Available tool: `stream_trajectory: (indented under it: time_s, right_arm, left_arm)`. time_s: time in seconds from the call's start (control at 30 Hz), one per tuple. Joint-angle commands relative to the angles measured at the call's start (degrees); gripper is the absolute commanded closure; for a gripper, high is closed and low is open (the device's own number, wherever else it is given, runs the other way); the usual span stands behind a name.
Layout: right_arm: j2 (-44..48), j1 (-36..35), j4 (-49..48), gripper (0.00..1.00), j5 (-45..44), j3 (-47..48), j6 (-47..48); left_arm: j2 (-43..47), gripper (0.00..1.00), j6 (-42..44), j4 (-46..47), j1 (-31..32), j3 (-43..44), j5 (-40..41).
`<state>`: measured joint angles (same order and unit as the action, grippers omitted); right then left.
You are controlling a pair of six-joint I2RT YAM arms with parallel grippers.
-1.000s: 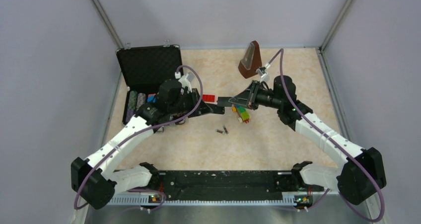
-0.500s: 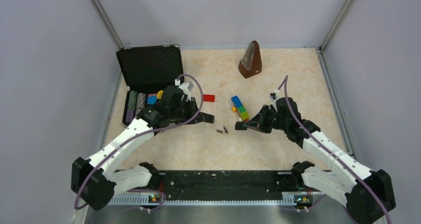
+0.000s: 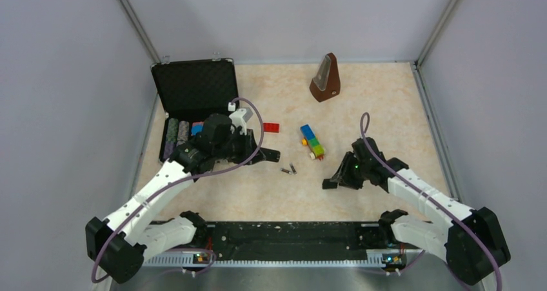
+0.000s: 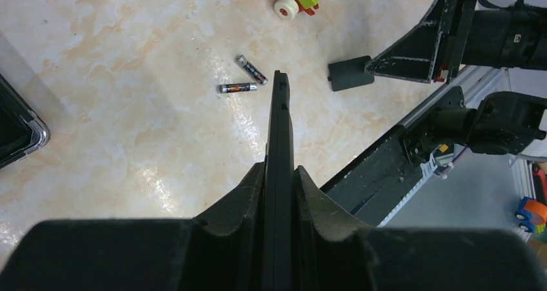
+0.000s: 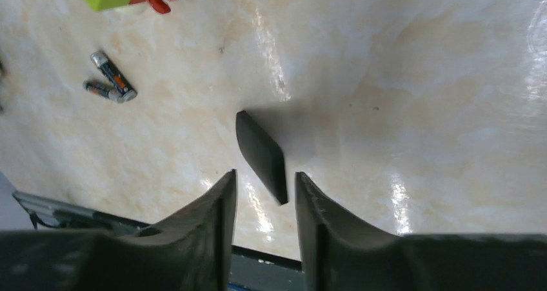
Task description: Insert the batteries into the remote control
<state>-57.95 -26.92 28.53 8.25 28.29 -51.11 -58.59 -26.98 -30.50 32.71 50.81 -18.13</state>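
Black, slim and flat, the plastic remote control (image 4: 280, 113) is pinched edge-on in the left gripper (image 4: 280, 175). Two tiny dark batteries with silvery ends (image 4: 237, 88) lie on the beige stone-look table (image 4: 129, 130) near its tip. The right gripper (image 5: 264, 181) has its jaws apart around a small black cover piece (image 5: 258, 150).

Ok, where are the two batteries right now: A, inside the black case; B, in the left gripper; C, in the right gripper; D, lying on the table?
D: both batteries lie loose on the table, just ahead of the remote control's tip.
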Motion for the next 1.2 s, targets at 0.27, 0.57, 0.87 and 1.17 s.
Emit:
stream_trajectory:
  time_s: [0.27, 0.57, 0.87, 1.17]
  right_arm:
    - [0.99, -1.7, 1.72, 0.35, -5.69, 12.08, 8.66]
    - [-2.51, -15.47, -21.77, 0.32, 17.3, 18.15, 19.06]
    - [-2.55, -18.13, -30.85, 0.14, 35.09, 22.22, 20.5]
    - [-8.71, -26.29, -19.14, 0.22, 41.66, 29.59, 30.08]
  left_arm:
    - [3.14, 1.0, 8.04, -2.87, -0.15, 3.13, -7.38]
    - [4.09, 1.0, 10.73, -4.79, -0.7, 4.38, -21.42]
    - [5.49, 1.0, 9.79, 1.33, -0.63, 3.63, -40.0]
    - [5.44, 1.0, 9.49, 1.8, -0.7, 6.11, -41.34]
